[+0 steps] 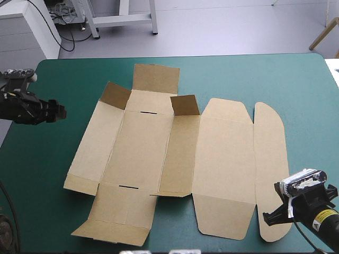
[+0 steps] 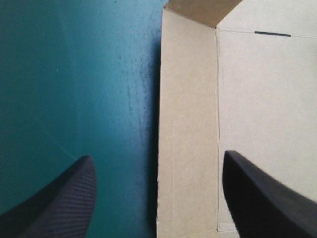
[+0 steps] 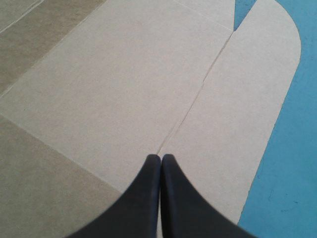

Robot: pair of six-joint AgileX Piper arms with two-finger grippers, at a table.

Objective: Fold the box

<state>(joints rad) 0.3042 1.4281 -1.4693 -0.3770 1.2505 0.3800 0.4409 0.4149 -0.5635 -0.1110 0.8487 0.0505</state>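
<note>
- High view: brown box (image 1: 143,148) lies opened out, nearly flat, mid-table on the teal-green cover (image 1: 238,74), with two far flaps raised. Left gripper (image 1: 59,111) is apart from it; right gripper (image 1: 267,218) is at its near right flap.
- Left wrist view: fingers (image 2: 59,203) wide apart, empty, over the box's left edge.
- Right wrist view: fingers (image 3: 148,198) pressed together, gripping nothing, above a crease.

- The flat brown box sheet of cut board (image 1: 159,148): paper board, matt, dry and faintly fibrous, with pressed score lines.
- The teal-green table cover (image 1: 42,174) beside the box: smooth, a soft sheen, faint pale scuffs near the box's edge.
- My left gripper's black fingers (image 2: 59,208): matt, finely ribbed like a weave.
- My right gripper's black fingers (image 3: 148,198), over the box: smooth, slight gloss.
</note>
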